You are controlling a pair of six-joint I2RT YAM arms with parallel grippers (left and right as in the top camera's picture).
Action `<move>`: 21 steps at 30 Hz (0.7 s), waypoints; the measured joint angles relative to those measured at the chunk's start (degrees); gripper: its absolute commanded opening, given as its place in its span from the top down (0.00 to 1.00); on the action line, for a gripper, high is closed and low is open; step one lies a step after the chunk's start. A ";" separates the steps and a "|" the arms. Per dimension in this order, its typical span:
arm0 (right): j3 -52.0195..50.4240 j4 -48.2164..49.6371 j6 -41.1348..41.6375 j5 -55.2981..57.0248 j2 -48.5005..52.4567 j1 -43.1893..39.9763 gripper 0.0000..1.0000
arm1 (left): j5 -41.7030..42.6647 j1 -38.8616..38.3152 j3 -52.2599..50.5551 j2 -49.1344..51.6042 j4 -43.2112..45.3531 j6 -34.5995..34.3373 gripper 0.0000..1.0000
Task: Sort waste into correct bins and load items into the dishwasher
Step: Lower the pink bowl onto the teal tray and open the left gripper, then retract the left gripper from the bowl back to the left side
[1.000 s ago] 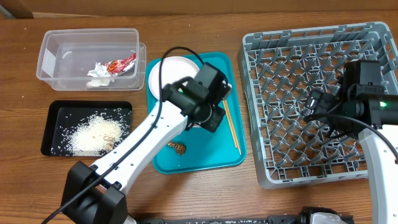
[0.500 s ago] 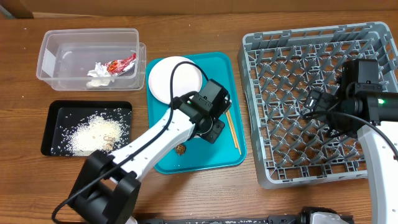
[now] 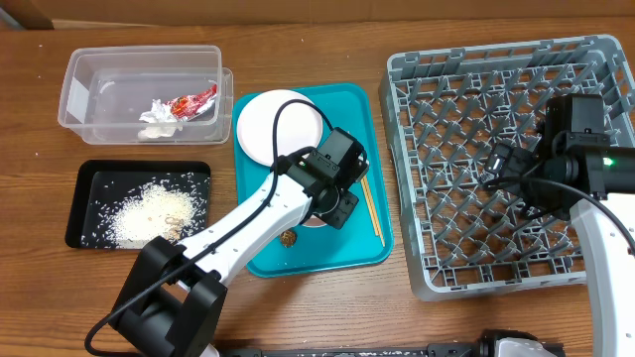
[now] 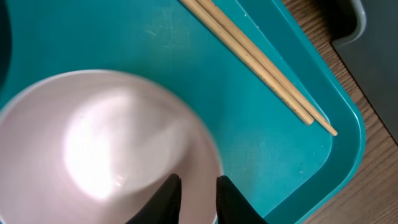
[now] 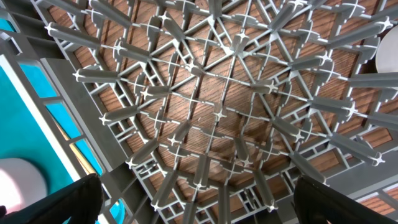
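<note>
Releasing the rim of the pale pink bowl point(image 4: 106, 143) with the left pincer point(image 4: 194, 198), one finger inside, one outside; chopsticks point(image 4: 261, 68) ahead and right of it on the teal tray point(image 4: 273, 155). Holding the right pincer point(image 5: 196, 205) spread wide, dish rack point(image 5: 217, 112) directly beneath

The left arm point(image 3: 238, 223) reaches from the near edge of the table toward its middle, wrist bent downward. The left gripper point(image 4: 198, 186) points straight down, its two dark fingers point(image 4: 166, 198) drawn close together with the rim of a pale bowl point(image 4: 106, 137) between them. The right arm point(image 3: 600, 243) rises along the right edge, wrist turned leftward. The right gripper point(image 5: 196, 190) hangs with its fingers spread wide apart.
</note>
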 measured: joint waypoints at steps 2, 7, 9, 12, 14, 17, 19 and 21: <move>0.00 0.07 0.00 0.00 0.00 0.00 0.00 | 0.00 0.00 0.02 0.00 -0.17 0.00 0.74; 0.00 0.04 0.00 -0.04 0.00 -0.02 0.00 | -0.13 0.07 2.10 0.00 -3.50 -0.02 0.74; 0.00 0.07 0.00 -0.02 0.00 0.00 0.00 | -0.76 0.35 4.55 0.00 -5.33 -0.02 0.73; 0.00 0.90 0.00 -0.02 0.00 0.00 0.00 | -2.86 1.95 10.14 -0.09 -9.70 0.00 0.70; 0.00 2.54 0.00 -0.52 0.00 0.00 0.00 | -4.17 4.09 14.56 -0.50 -14.16 0.04 0.64; 0.00 6.80 -0.26 -4.57 0.00 0.00 0.01 | -5.57 8.68 21.24 -1.70 -21.07 -0.11 0.62; 0.00 9.77 -1.07 -9.31 0.00 0.13 0.07 | -6.12 11.82 24.74 -2.34 -25.05 -0.76 0.62; 0.00 13.14 -2.19 -15.28 0.00 1.05 0.12 | -6.49 15.45 28.00 -2.78 -29.51 -3.26 0.60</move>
